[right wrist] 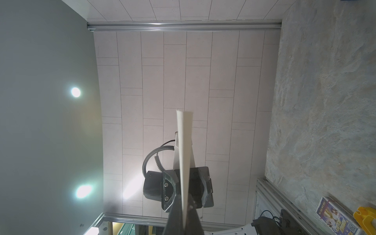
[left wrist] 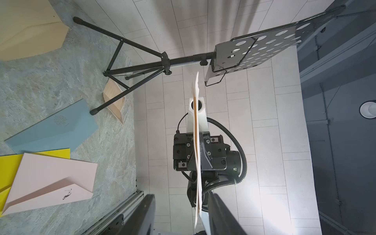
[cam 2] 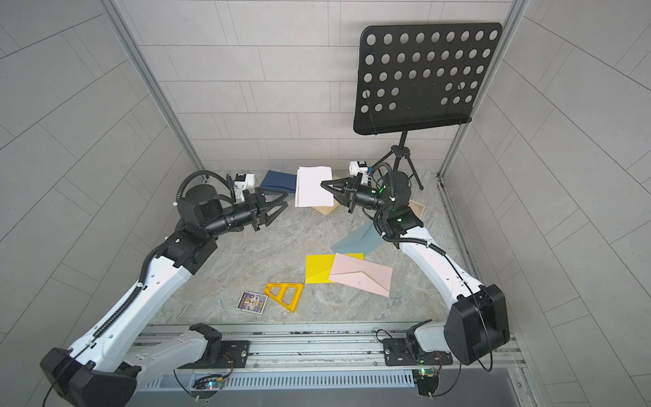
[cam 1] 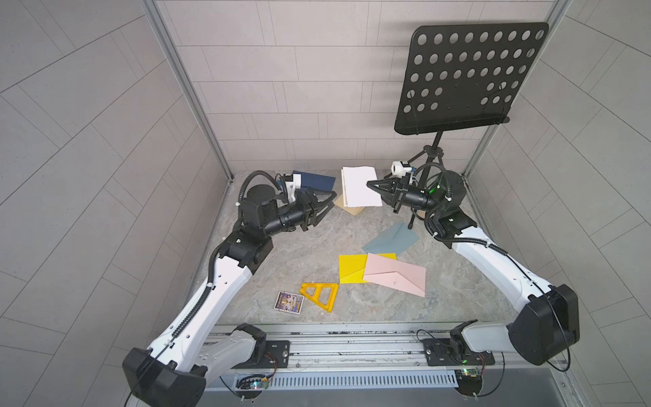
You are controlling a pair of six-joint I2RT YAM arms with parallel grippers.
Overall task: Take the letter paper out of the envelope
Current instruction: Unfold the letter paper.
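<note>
The white letter paper [cam 1: 357, 190] [cam 2: 313, 188] hangs in the air at the back of the table, with my right gripper [cam 1: 369, 184] [cam 2: 322, 184] shut on its right edge. In both wrist views the sheet shows edge-on [left wrist: 196, 142] [right wrist: 184, 152]. Under it a tan envelope [cam 1: 347, 208] [cam 2: 326, 209] lies flat on the table. My left gripper [cam 1: 330, 202] [cam 2: 284, 201] stands open just left of the paper. In the left wrist view the paper's near edge shows between its spread fingers [left wrist: 149, 213], touching neither.
A black music stand [cam 1: 468, 77] on tripod legs [left wrist: 122, 61] stands at the back right. A navy envelope [cam 1: 318, 179], a grey-blue one [cam 1: 391, 239], a yellow one [cam 1: 350, 269] and a pink one [cam 1: 396, 276] lie about, with an orange triangle [cam 1: 320, 296] and a card box [cam 1: 289, 301] near the front.
</note>
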